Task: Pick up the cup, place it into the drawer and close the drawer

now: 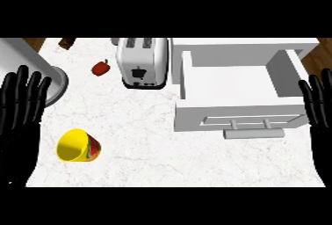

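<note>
Now, with both hands spread and holding nothing, the left hand (23, 94) should curl round the upright yellow cup (78, 145) just below-right of it, well apart from the open drawer (239, 115) beside the right hand (318, 99).

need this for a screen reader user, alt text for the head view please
A yellow cup stands upright on a white marble counter, left of an open white drawer with a bar handle. A silver toaster and a small red pepper sit behind; open black hands rest at the left and right edges.

Yellow cup (77, 146) with red-green side — white drawer (237, 94), veined white marble counter (162, 158), black hands.
</note>
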{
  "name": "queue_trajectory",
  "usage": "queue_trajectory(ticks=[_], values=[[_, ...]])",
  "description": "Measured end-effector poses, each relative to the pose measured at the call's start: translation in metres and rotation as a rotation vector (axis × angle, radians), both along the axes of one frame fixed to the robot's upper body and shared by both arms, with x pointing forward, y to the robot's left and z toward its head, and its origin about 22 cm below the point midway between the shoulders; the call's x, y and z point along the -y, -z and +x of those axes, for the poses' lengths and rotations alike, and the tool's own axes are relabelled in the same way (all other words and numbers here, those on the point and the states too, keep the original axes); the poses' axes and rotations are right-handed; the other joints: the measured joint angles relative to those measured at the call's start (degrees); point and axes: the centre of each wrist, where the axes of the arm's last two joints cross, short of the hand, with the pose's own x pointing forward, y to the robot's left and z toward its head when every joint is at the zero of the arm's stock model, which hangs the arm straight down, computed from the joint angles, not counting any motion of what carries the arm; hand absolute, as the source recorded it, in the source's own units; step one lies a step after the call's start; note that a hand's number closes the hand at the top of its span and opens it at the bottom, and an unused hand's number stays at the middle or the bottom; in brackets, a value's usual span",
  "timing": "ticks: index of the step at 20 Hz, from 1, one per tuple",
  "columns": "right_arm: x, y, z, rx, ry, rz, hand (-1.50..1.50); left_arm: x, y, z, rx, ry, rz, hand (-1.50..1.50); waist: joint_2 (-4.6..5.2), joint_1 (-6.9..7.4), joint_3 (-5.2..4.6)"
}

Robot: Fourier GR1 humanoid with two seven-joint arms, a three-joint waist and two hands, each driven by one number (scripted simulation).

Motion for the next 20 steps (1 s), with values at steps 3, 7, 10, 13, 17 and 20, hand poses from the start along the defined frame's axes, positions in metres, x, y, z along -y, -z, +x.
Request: queue_trajectory(ticks=[3,7,10,13,17,20], values=[[-0.001,0.000,0.002,0.008,0.004,0.000,-1.50,-0.010,-0.001,0.005,0.002,0.124,0.001,-1.50,0.07,0.92,0.46],[-0.005,0.000,0.002,-0.009,-0.032,0.002,-1.50,-0.023,0.008,-0.002,-0.058,0.377,-0.022,-1.50,0.10,1.95,0.64],[-0.011,0.005,0.005,-0.074,-0.088,-0.013,-1.50,-0.044,0.023,0.000,-0.175,0.465,-0.094,-1.50,0.25,2.24,0.73],[-0.009,0.001,0.013,-0.105,-0.118,-0.023,-1.50,-0.075,0.034,0.004,-0.244,0.517,-0.144,-1.50,0.27,2.22,0.79],[-0.011,0.006,0.027,-0.130,-0.142,-0.027,-1.50,-0.104,0.048,0.019,-0.299,0.532,-0.158,-1.50,0.23,1.97,0.87],[-0.009,0.001,0.037,-0.134,-0.150,-0.034,-1.50,-0.118,0.065,0.027,-0.334,0.514,-0.147,-1.50,0.21,1.87,0.91]])
